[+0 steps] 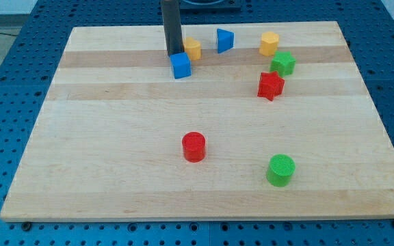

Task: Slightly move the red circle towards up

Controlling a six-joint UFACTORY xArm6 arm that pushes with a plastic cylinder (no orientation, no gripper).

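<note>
1. Camera view: the red circle (193, 146) stands alone on the wooden board (115, 171), low of centre.
2. From it — green circle (280, 169) lower right, red star (271, 85) upper right.
3. My tip (174, 53) — a bare rod with no claw to open or close — sits far above it, touching the blue cube (180, 65).

Bright, even light falls from above onto the pale wooden bench (115, 137), with no glare or blown-out patches on it. Shadows are soft and short: the red circle (193, 147) and the green circle (280, 170) each throw only a faint dark rim at their base, and the dark rod casts a small smudge near my tip (174, 53). Focus is sharp across the view, blocks crisp-edged. The bench narrows toward the view's top from perspective; its edges look straight, without noticeable bending.
</note>
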